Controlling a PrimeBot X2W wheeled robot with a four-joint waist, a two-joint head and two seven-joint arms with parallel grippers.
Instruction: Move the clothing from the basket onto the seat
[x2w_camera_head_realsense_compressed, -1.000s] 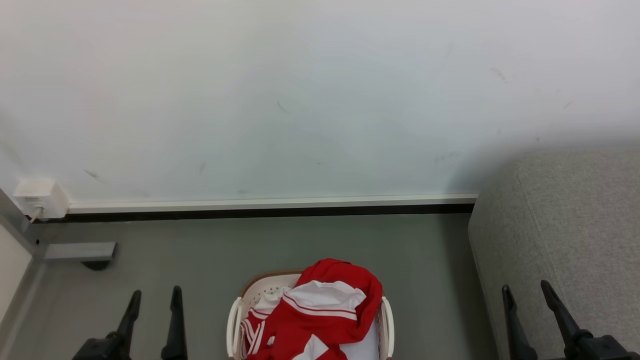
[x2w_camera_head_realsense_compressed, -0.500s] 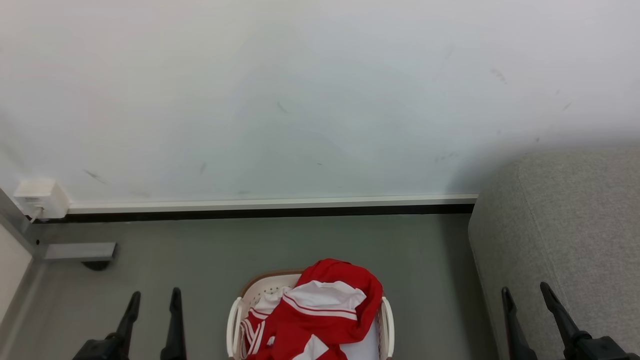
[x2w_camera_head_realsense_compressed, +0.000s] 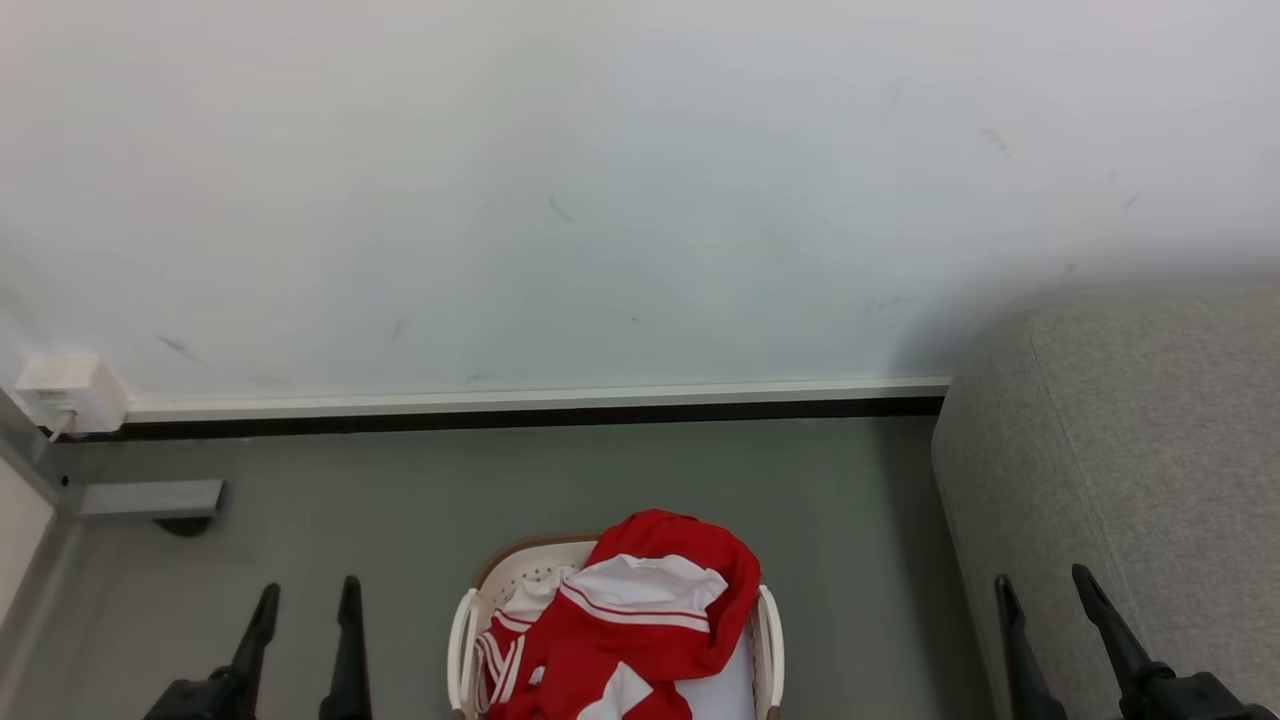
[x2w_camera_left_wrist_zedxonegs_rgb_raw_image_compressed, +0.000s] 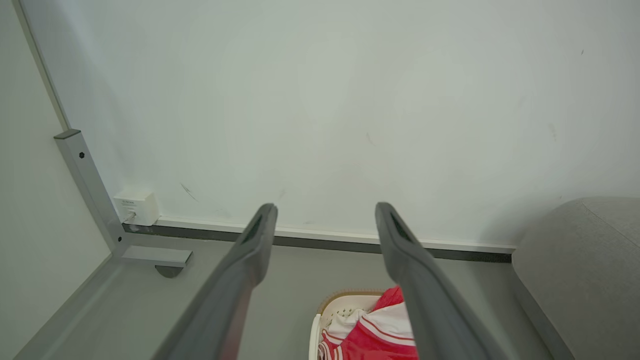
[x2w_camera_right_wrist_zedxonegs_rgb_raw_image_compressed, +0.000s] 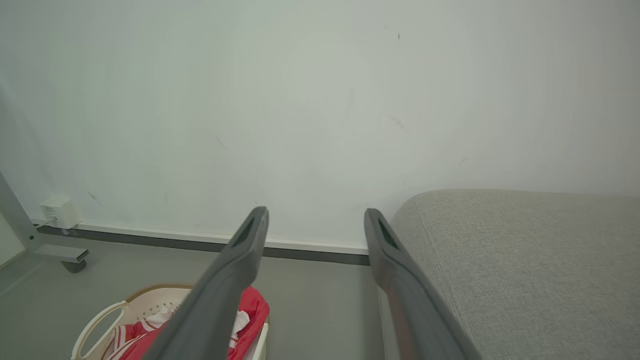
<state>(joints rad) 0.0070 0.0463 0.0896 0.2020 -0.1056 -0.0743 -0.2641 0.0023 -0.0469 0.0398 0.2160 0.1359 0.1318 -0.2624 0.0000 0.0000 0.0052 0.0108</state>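
Clothing (x2w_camera_head_realsense_compressed: 640, 620), red and white jersey, is heaped in the cream laundry basket (x2w_camera_head_realsense_compressed: 463, 640) on the grey floor (x2w_camera_head_realsense_compressed: 500, 480), draped over its far rim. The grey sofa seat (x2w_camera_head_realsense_compressed: 1150, 450) is to my right, apart from the basket, with a floor strip between. My left gripper (x2w_camera_head_realsense_compressed: 310, 587) and right gripper (x2w_camera_head_realsense_compressed: 1041, 577) flank the basket, both spread wide, holding nothing. A socket box (x2w_camera_head_realsense_compressed: 65, 392) and a metal frame foot (x2w_camera_head_realsense_compressed: 150, 497) sit far left by the wall.

Head camera high, looking forward-down. Wrist cameras look along own fingers (x2w_camera_left_wrist_zedxonegs_rgb_raw_image_compressed: 252, 247) at wall (x2w_camera_left_wrist_zedxonegs_rgb_raw_image_compressed: 320, 100); all share basket (x2w_camera_head_realsense_compressed: 520, 578), low beside fingers.
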